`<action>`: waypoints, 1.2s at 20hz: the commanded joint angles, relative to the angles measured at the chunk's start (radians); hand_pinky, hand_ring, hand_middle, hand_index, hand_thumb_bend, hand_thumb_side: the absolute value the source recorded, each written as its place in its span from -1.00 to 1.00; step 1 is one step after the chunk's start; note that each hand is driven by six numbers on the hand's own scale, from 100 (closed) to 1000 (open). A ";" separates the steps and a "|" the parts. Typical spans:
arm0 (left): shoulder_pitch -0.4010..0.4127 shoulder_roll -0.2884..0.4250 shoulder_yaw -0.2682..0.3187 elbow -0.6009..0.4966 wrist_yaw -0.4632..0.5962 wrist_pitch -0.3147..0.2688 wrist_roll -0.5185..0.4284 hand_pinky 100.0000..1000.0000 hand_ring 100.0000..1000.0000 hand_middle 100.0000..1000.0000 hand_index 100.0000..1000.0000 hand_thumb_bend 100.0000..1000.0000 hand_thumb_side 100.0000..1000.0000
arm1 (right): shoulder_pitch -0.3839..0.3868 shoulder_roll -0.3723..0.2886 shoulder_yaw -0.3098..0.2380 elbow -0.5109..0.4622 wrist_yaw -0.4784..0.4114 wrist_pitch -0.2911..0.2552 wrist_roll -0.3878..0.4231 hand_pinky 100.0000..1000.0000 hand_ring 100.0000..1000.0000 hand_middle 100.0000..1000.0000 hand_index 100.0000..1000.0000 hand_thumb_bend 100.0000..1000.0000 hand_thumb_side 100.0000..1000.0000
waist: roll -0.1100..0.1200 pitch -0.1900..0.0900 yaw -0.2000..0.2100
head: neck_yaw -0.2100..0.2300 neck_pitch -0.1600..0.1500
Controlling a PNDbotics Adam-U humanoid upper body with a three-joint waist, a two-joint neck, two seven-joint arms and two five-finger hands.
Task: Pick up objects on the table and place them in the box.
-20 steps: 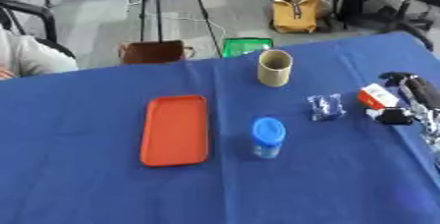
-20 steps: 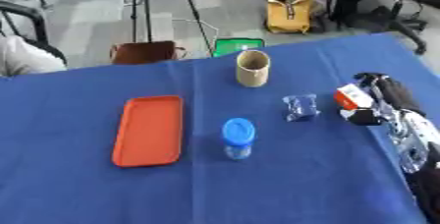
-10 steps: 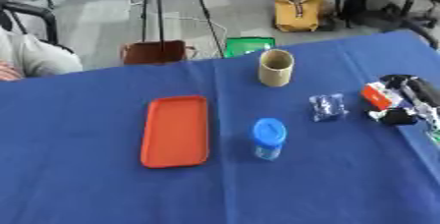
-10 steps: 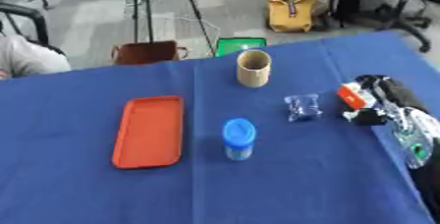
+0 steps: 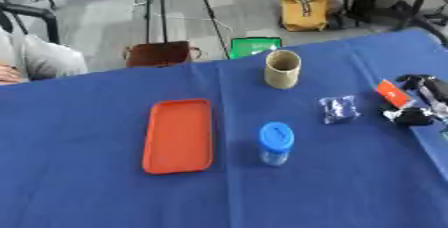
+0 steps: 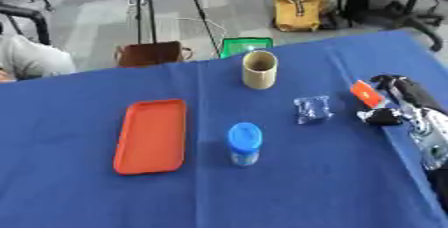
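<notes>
Right side first, because that is where things get murky: the right hand (image 6: 395, 103) comes in along the table's right edge, black fingers curled around a small orange-red packet (image 6: 365, 93), thumb and fingers pinching it from either side. Below the packet sits a dark lump with a pale patch, part of the hand or something in it, hard to say which. The arm behind it runs off the lower right corner, cut by the frame. The left hand shows in neither view.

Now the count on the blue tablecloth (image 5: 79, 192). One orange tray (image 5: 178, 135), flat and empty, lying left of centre with its long side running away from the camera. One small clear jar with a blue lid (image 5: 276, 143), upright, just right of the tray. One tan cardboard cup (image 5: 283, 69), upright and open-topped, near the far edge. One small crinkled blue-and-clear wrapper (image 5: 338, 109), between the jar and the right hand, apart from both; its contents cannot be made out.

Beyond the table, on the floor: a brown bag (image 5: 157, 54), a green box (image 5: 254, 47) partly hidden by the table's far edge, and a yellow bag (image 5: 307, 12).
</notes>
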 commanded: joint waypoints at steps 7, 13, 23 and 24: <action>-0.014 0.016 0.002 -0.023 0.000 -0.002 -0.003 -0.27 0.20 0.26 0.65 -0.17 0.76 | -0.026 -0.049 -0.010 -0.004 -0.014 0.007 -0.012 0.71 0.58 0.34 0.72 -0.14 -0.64 | -0.006 -0.011 0.004 | -0.003 -0.009; -0.014 0.015 0.002 -0.022 0.001 -0.002 -0.003 -0.27 0.20 0.26 0.65 -0.18 0.77 | -0.029 -0.047 -0.009 -0.004 -0.005 0.015 -0.026 0.66 0.54 0.24 0.68 -0.19 -0.78 | -0.008 -0.010 0.006 | -0.005 -0.010; -0.015 0.015 0.002 -0.022 0.002 -0.002 -0.003 -0.27 0.21 0.26 0.65 -0.18 0.78 | -0.029 -0.041 -0.007 0.007 0.012 0.015 -0.025 0.53 0.43 -0.02 0.59 -0.26 -1.00 | -0.009 -0.009 0.007 | -0.006 -0.009; -0.015 0.015 0.002 -0.022 0.002 -0.002 -0.003 -0.27 0.21 0.26 0.65 -0.18 0.78 | -0.029 -0.041 -0.009 0.004 0.013 0.020 -0.037 0.52 0.41 -0.04 0.58 -0.27 -1.00 | -0.009 -0.009 0.007 | -0.007 -0.009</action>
